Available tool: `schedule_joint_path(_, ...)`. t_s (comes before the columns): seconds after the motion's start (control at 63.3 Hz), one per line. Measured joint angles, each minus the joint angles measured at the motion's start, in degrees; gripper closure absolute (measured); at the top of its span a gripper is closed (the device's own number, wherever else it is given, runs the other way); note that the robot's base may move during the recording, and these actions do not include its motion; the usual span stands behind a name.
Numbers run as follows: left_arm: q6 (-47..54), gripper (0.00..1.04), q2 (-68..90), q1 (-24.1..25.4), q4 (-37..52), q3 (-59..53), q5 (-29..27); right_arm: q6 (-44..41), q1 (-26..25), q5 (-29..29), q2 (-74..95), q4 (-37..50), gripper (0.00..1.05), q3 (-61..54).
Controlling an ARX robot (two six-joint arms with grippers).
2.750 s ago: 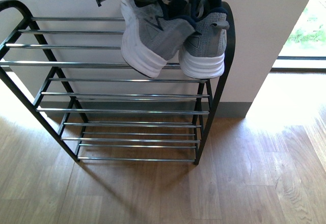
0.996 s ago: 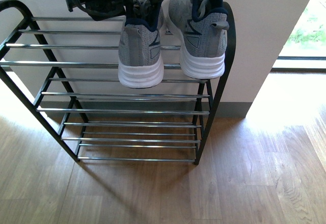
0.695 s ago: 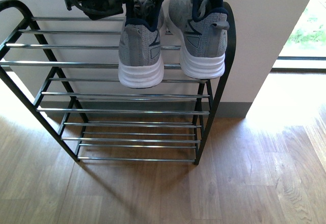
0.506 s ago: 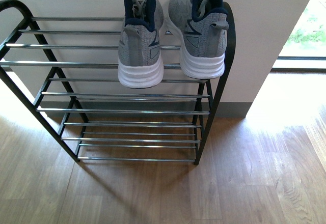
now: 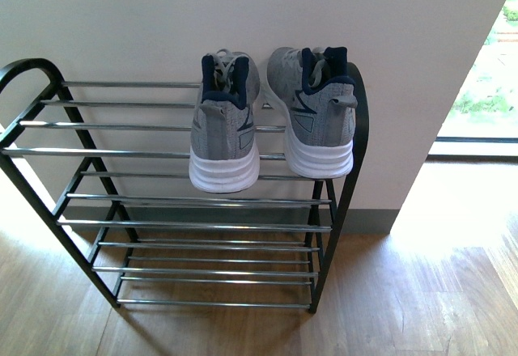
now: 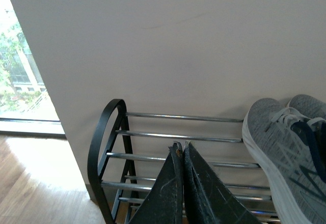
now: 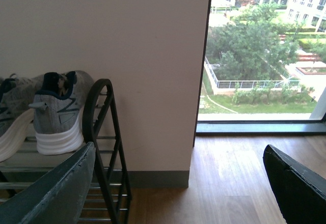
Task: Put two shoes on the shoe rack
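Two grey knit shoes with white soles stand side by side, heels toward me, on the top tier of the shoe rack (image 5: 162, 154): the left shoe (image 5: 225, 125) and the right shoe (image 5: 317, 113) at the rack's right end. Neither gripper shows in the front view. In the left wrist view my left gripper (image 6: 181, 145) is shut with nothing in it, in front of the rack's bars (image 6: 183, 135), apart from a shoe (image 6: 285, 142). In the right wrist view my right gripper (image 7: 178, 152) is open and empty, back from the rack's end frame (image 7: 104, 132) and the shoe (image 7: 58, 112).
A white wall (image 5: 243, 16) stands behind the rack. Wooden floor (image 5: 421, 291) spreads to the right, where a glass door or window (image 7: 260, 56) looks onto a garden. The rack's lower tiers (image 5: 202, 251) carry nothing.
The arm that held the left shoe has let it go and drawn out of the front view. Both shoes now rest on the top tier. The view has shifted, so the rack sits lower in it.
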Motion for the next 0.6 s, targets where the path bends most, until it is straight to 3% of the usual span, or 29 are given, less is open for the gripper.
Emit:
schedule_joint_path(0.348, 0.2, 1.04, -15.0, 4.0, -4.5, -10.5, 4.1, 0.0, 0.0, 0.0, 0.0, 0.0, 0.09, 0.0)
schedule_joint_path(0.411, 0.3, 1.04, -17.9, 6.5, -6.2, -11.7, 7.7, 0.0, 0.0, 0.0, 0.0, 0.0, 0.09, 0.0)
schedule_joint_path(0.601, 0.3, 1.04, -22.4, 8.5, -6.9, -16.0, 8.5, 0.0, 0.0, 0.0, 0.0, 0.0, 0.09, 0.0)
